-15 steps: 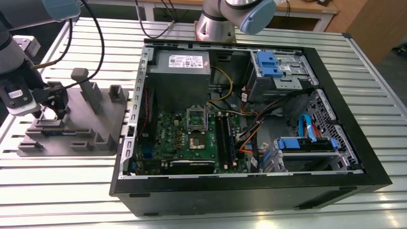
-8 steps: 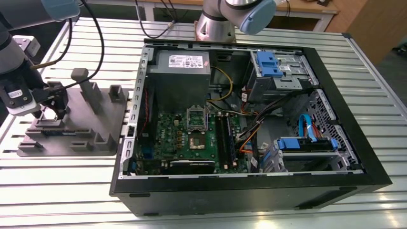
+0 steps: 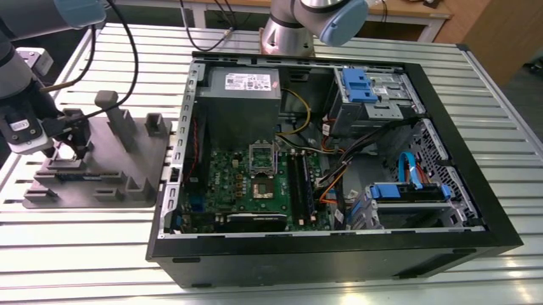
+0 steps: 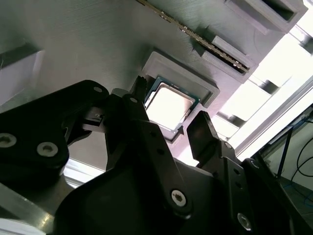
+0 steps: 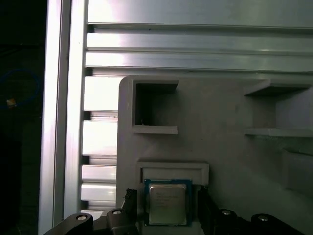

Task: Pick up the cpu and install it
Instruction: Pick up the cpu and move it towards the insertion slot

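1. The arm [image 3: 13, 76] comes in at the exterior view's left edge with its wrist turned down. It stands above a grey fixture [image 3: 136, 162] on the slatted table [image 3: 500, 101], to the exterior view's left of the open case [image 3: 339, 257].
2. The gripper [image 3: 72, 145] hangs low over the near left part of the fixture, tips pointing down (a black cable [image 3: 127, 51] loops away from the wrist).
3. Its fingers [image 5: 131, 200] are spread, one on each side of the cpu [image 5: 167, 203]. In the first wrist view a thin gap shows between each tip and the chip's edge, so nothing is clamped.
4. The cpu lies flat, silver lid up, in a shallow square recess of the fixture, directly under the gripper.
5. Lines of dark print run across the cpu's lid. A white label [image 3: 246, 81] sits on the grey box [image 3: 241, 111] at the far left inside the case.
6. The socket [image 3: 261, 178] sits on the green board [image 3: 229, 168] inside the case, well apart from the cpu.
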Robot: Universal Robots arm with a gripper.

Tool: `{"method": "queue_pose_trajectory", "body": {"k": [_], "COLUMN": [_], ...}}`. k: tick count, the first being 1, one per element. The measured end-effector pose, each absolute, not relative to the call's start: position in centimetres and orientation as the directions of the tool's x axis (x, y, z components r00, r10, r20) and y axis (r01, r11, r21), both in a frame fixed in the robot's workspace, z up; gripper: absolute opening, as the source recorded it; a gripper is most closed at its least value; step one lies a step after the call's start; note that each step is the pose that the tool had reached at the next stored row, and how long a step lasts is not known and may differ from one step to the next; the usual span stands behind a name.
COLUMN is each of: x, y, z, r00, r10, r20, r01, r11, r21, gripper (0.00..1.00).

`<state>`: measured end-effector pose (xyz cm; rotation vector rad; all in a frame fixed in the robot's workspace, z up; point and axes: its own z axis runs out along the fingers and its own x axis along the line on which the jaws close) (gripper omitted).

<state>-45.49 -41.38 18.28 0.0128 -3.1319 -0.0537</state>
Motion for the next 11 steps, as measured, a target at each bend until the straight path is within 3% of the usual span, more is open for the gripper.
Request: {"method": "queue_pose_trajectory", "body": {"k": [10, 11], "x": [-45.55, -45.56], "y": [-41.35, -41.35], "z": [18.21, 18.21], "r00": [-1.0, -1.0], "r10": [-0.008, -0.008], "r20": [0.009, 0.009], "r01": [-0.008, -0.008], "r11": [0.999, 0.999], "r21": [0.034, 0.034], "gripper": [0.59, 0.52]}}
